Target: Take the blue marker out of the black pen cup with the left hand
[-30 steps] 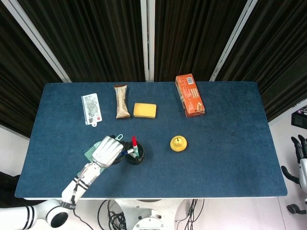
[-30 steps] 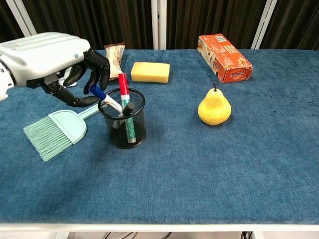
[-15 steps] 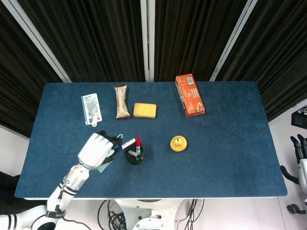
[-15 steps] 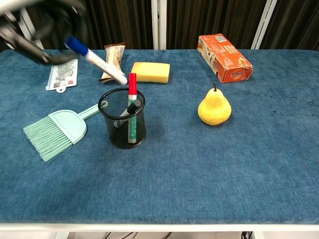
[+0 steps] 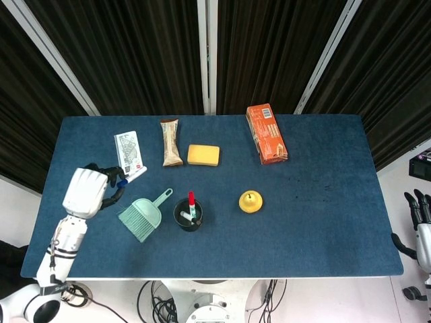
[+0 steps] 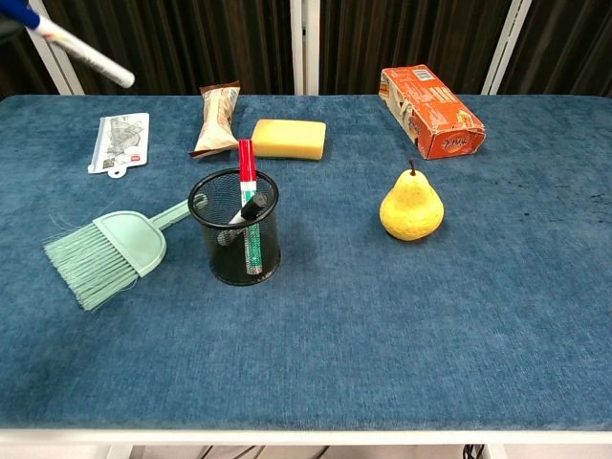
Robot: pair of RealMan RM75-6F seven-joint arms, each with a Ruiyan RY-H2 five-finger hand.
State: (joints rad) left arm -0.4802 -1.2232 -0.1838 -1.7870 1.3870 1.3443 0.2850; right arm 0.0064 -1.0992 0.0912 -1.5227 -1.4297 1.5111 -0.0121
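My left hand (image 5: 86, 192) hangs over the table's left part, well left of the black pen cup (image 5: 188, 215), and holds the blue marker (image 5: 128, 177). In the chest view the blue marker (image 6: 72, 42) slants down to the right at the top left corner, high above the table; the hand itself is cut off there. The black mesh pen cup (image 6: 235, 229) still holds a red-capped marker (image 6: 247, 179) and a dark pen. My right hand (image 5: 420, 217) hangs beside the table's right edge, holding nothing.
A mint dustpan brush (image 6: 105, 248) lies just left of the cup. A white card (image 6: 120, 142), a snack bar (image 6: 217, 117), a yellow sponge (image 6: 289, 138) and an orange box (image 6: 428, 110) line the far side. A yellow pear (image 6: 411, 206) stands to the right of the cup.
My left hand lifted the blue marker out of the cup and carried it up and to the left, away from the cup. The brush is now uncovered.
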